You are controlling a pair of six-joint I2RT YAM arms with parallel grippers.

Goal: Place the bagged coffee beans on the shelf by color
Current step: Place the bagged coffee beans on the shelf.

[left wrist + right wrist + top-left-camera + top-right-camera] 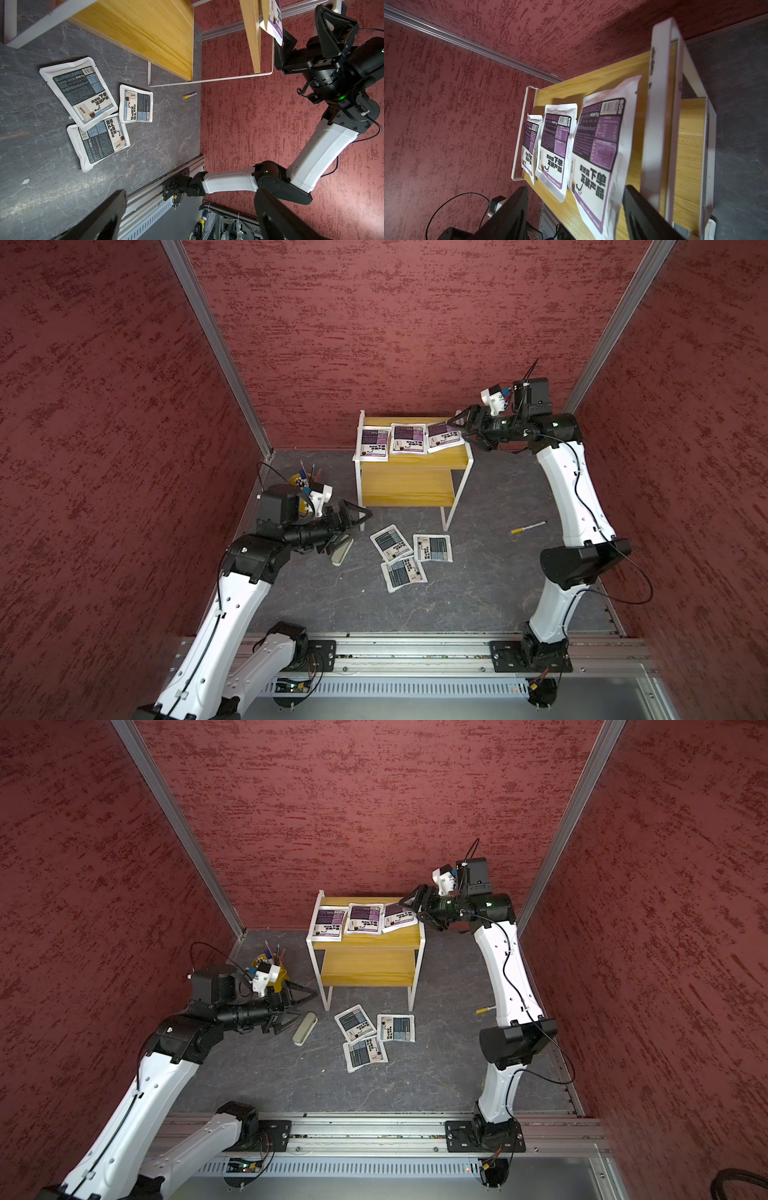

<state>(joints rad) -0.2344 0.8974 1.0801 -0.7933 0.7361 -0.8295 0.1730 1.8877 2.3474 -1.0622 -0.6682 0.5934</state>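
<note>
The shelf (415, 462) stands at the back, and three purple-labelled bags of coffee beans (371, 443) (409, 439) (444, 437) lie in a row on its top board. Its lower board (407, 487) is bare. Three grey-blue bags (390, 542) (432, 548) (403, 573) lie overlapping on the floor in front, also in the left wrist view (83, 91). My right gripper (457, 430) is open at the shelf's right end, and the rightmost purple bag (598, 158) lies on the board between its fingers. My left gripper (359, 526) hangs wide open and empty, left of the grey-blue bags.
A grey-green case (341, 551) lies just under the left gripper. A yellow pen bucket (301, 480) stands behind the left wrist. A yellow-and-white marker (528, 527) lies right of the shelf beside the right arm. Red walls close in three sides, and a metal rail (415, 655) runs along the front.
</note>
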